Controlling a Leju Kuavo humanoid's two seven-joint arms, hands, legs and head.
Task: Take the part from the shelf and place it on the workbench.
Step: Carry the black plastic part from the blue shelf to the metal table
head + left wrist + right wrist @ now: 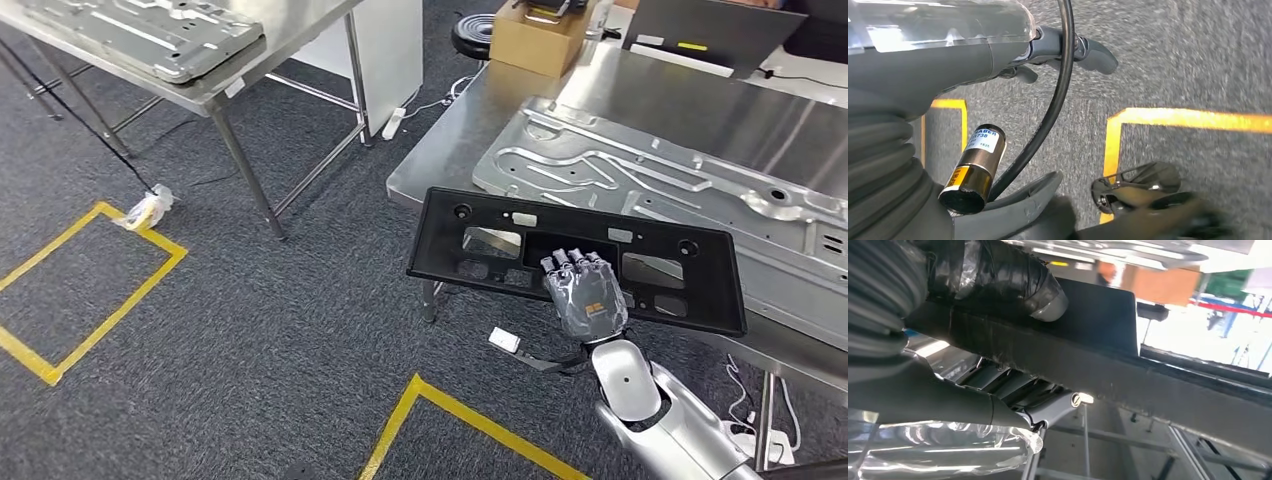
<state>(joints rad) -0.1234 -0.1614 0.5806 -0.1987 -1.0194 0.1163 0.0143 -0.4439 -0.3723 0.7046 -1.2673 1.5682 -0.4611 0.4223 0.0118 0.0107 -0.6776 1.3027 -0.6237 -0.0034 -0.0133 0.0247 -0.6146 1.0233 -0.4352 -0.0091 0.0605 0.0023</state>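
Right hand [585, 295], at the frame's lower right, grips the black panel [690, 270] over the steel workbench [450, 150] edge; left hand's [1068, 50] grip unclear.

We see the part [500, 238], a long flat black plastic panel with rectangular cut-outs, round holes near its ends and small cut-outs showing pale metal beneath. It lies nearly level, slightly skewed, over the near edge of the steel worktop [455, 135], its near-left corner overhanging the floor. Its far edge overlaps a ribbed silver metal sheet [640, 160]. Our right hand [585, 295] grips its near edge at the middle, fingers [572, 262] over the top.
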